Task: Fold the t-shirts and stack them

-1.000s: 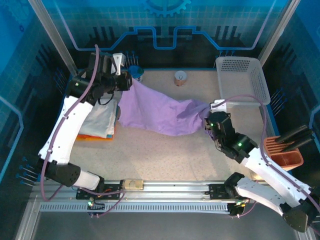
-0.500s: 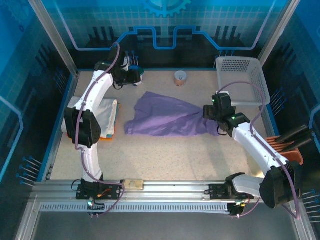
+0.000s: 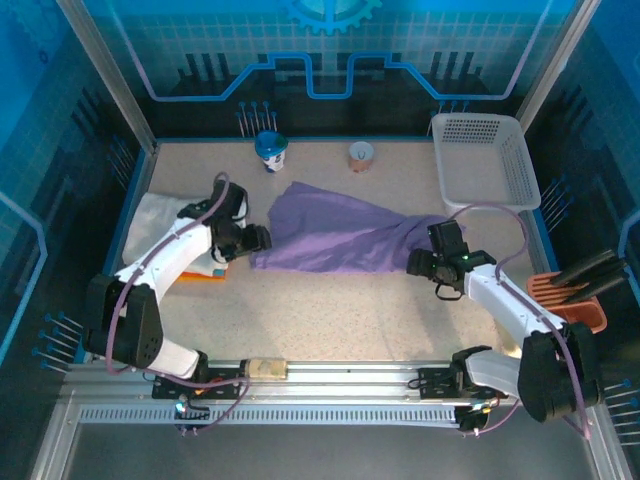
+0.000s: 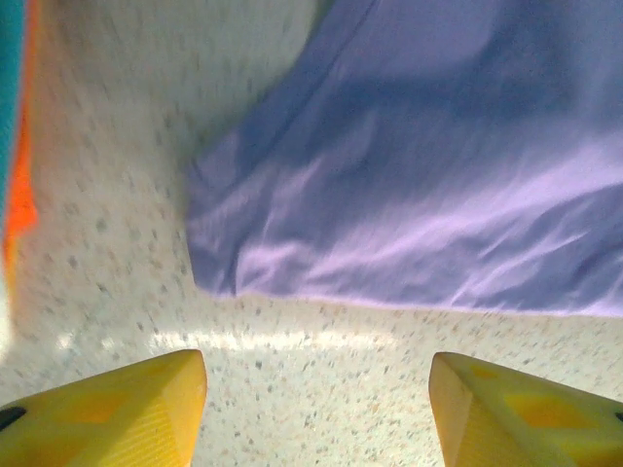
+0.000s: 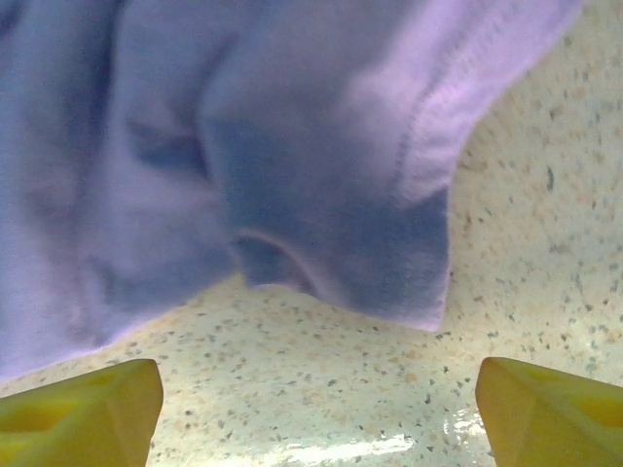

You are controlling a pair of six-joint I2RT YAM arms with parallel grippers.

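A lavender-purple t-shirt (image 3: 340, 235) lies spread and crumpled across the middle of the table. My left gripper (image 3: 256, 240) is low at its left near corner, open, and my right gripper (image 3: 420, 263) is at its right end, also open. In the left wrist view the yellow fingers (image 4: 107, 409) stand wide apart over bare table, with the purple t-shirt (image 4: 419, 175) corner just ahead of my left gripper (image 4: 316, 409). In the right wrist view my right gripper (image 5: 316, 413) is empty, the purple t-shirt (image 5: 243, 146) sleeve hem just ahead. A folded white t-shirt (image 3: 160, 215) rests on an orange one (image 3: 205, 276) at left.
A white lattice basket (image 3: 485, 160) stands at the back right. A blue cup (image 3: 270, 150) and a small roll (image 3: 361, 156) sit along the back edge. An orange holder (image 3: 570, 305) with dark tools is at the right edge.
Both grippers have opened and let go of the purple t-shirt, which dropped from held-up to lying on the table. Both arms then drew back toward the shirt's near edge.
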